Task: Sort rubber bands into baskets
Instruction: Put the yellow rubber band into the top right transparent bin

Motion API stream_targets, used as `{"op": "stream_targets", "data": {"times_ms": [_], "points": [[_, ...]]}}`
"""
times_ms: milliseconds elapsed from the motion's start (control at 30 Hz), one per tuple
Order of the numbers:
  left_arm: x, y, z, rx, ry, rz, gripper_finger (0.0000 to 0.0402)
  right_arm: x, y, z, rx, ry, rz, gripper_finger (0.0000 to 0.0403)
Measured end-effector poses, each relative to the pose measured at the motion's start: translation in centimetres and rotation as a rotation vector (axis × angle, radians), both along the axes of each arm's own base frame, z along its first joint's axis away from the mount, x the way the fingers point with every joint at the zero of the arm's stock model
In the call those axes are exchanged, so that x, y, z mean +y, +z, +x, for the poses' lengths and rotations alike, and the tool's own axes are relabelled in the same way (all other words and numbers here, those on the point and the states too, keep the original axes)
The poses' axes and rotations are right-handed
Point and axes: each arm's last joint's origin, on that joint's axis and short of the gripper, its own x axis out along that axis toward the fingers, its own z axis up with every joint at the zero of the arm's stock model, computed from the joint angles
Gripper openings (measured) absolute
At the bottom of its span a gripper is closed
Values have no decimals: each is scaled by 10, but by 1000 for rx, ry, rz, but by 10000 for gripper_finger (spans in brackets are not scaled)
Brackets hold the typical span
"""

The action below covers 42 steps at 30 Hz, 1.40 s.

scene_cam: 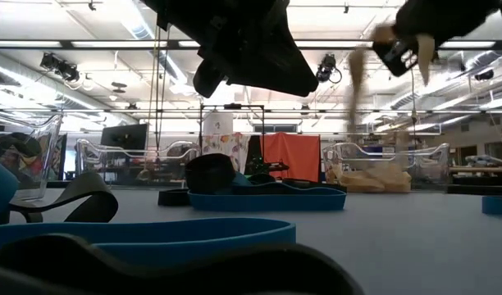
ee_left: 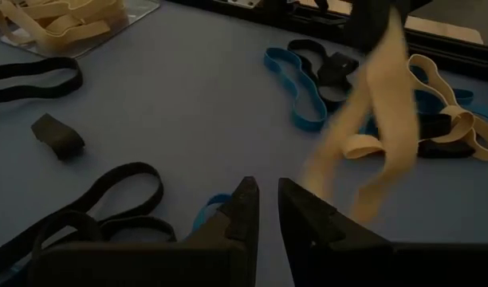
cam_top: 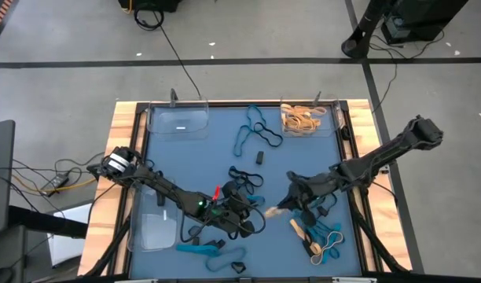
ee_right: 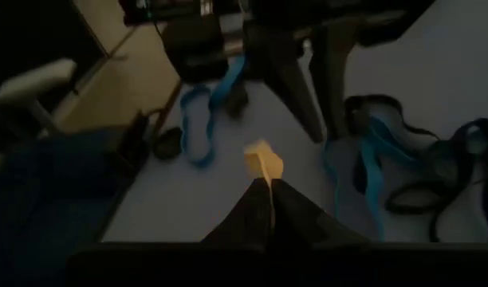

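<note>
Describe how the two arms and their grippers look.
Both arms are dark, jointed links. The left arm has a white-and-black part near its base and small red and green marks near its wrist. The left gripper ends in two dark, tapering, wedge-shaped fingers. The right gripper has matching dark fingers.

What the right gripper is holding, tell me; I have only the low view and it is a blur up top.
Observer: The right gripper is shut on a tan rubber band, pinched at one end with the rest hanging down.
Operator: Name the basket it belongs in.
Observer: From above, the far right basket holds a pile of tan bands.
Operator: Report the left arm.
Observer: The left gripper is mid-table over black bands, close beside the right one.
</note>
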Motion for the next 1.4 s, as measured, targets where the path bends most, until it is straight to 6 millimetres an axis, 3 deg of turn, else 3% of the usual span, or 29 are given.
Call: {"op": "stream_targets", "data": {"times_ms": [133,367,600,733,867,1000,1400], "points": [[0,0,0,0,0,0,53,-7,4,-16,74,-32,-11,18],[0,0,0,1,0,1,53,-15,-23,-32,321,-188,-110,25],[0,0,0,1,-1,0,53,-21,-53,-35,457,-259,-300,149],[0,0,0,1,0,1,53,-26,-54,-36,475,-300,-384,219],[0,0,0,2,0,1,53,-25,-50,-32,450,-252,-391,258],[0,0,0,2,-1,1,53,-24,-56,-26,461,-167,-408,258],[0,0,0,6,-1,3,53,-28,-96,-1,550,-14,-563,207]]}}
